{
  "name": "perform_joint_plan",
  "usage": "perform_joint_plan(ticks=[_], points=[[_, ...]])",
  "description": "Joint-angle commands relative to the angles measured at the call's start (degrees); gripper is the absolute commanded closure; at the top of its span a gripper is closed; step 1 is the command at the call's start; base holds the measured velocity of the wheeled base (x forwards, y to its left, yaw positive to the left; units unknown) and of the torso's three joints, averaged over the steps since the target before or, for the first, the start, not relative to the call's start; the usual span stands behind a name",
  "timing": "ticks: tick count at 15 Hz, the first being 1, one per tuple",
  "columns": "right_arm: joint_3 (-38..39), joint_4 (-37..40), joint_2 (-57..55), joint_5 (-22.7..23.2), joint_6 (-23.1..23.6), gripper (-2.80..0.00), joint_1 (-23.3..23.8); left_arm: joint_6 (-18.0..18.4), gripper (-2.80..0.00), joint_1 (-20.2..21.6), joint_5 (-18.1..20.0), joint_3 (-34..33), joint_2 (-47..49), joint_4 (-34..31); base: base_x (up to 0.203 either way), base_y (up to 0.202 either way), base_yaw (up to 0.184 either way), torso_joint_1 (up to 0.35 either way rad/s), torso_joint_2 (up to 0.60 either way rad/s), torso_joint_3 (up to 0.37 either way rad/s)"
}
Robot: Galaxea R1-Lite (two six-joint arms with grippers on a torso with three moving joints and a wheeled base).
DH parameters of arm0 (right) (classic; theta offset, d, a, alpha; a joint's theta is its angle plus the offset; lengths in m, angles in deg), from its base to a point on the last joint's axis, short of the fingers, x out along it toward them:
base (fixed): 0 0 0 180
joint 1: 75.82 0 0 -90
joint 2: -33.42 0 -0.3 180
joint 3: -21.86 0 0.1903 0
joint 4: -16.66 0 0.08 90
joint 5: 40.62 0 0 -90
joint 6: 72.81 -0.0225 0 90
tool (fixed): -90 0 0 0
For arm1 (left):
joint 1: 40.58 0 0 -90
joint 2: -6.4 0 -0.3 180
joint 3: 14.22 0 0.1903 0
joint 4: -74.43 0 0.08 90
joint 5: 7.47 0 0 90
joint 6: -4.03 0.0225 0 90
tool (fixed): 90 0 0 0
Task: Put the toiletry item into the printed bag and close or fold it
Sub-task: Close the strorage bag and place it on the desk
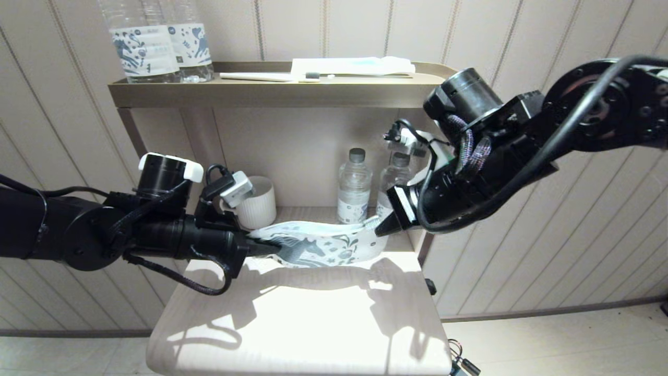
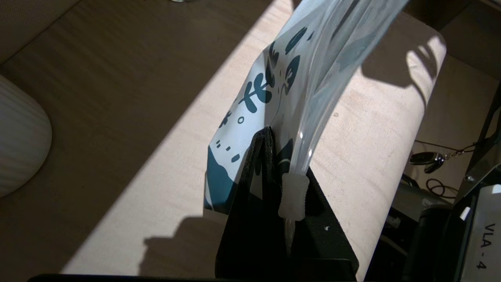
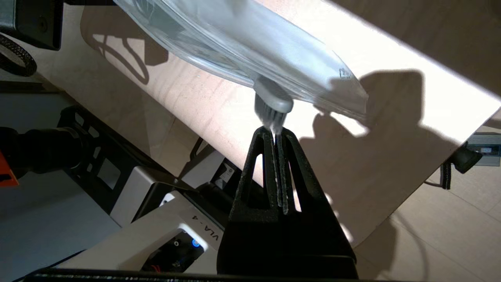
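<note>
Printed bag (image 1: 318, 249) hangs above your surface (image 1: 297, 313), between both arms: your left gripper (image 2: 274, 156) has its jaws clamped on one end, your right gripper (image 3: 276, 135) pinches a toothbrush by its bristles at the other.

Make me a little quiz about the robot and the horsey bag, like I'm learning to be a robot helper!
1. True or false: the printed bag lies flat on the table.
2. What stands beside the white cup on the lower shelf? A: two clear bottles. B: a book. C: a plant.
3. Which end effector pinches the bag?

Key:
1. False. It hangs above the table, held by the left arm.
2. A.
3. The left. The left end effector is shut on one end and the right end effector on a toothbrush.
</note>
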Motion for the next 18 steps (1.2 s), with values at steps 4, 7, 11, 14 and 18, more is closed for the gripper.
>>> perform_joint_plan(ticks=[4, 7, 11, 14, 18], points=[[-3.9, 0.4, -3.2, 0.1, -0.2, 0.00, -1.8, 0.3, 0.00, -0.7, 0.2, -0.5, 0.0, 0.0, 0.000, 0.000, 0.000, 0.000, 0.00, 0.000], [-4.4, 0.5, -2.7, 0.0, -0.2, 0.00, -1.1, 0.4, 0.00, -0.8, 0.2, -0.6, 0.1, 0.1, 0.000, 0.000, 0.000, 0.000, 0.00, 0.000], [-3.2, 1.9, 0.6, -0.1, -0.2, 0.00, 0.8, 0.4, 0.00, -0.8, 0.2, -0.6, 0.1, 0.1, 0.000, 0.000, 0.000, 0.000, 0.00, 0.000], [-2.0, 1.9, 1.9, 0.0, -0.1, 0.00, 0.8, 0.4, 0.00, -0.8, 0.2, -0.6, 0.0, 0.1, 0.000, 0.000, 0.000, 0.000, 0.00, 0.000], [-1.8, 1.9, 3.0, 0.0, -0.1, 0.00, 0.8, 0.5, 0.00, -0.9, 0.2, -0.6, 0.1, 0.1, 0.000, 0.000, 0.000, 0.000, 0.00, 0.000]])
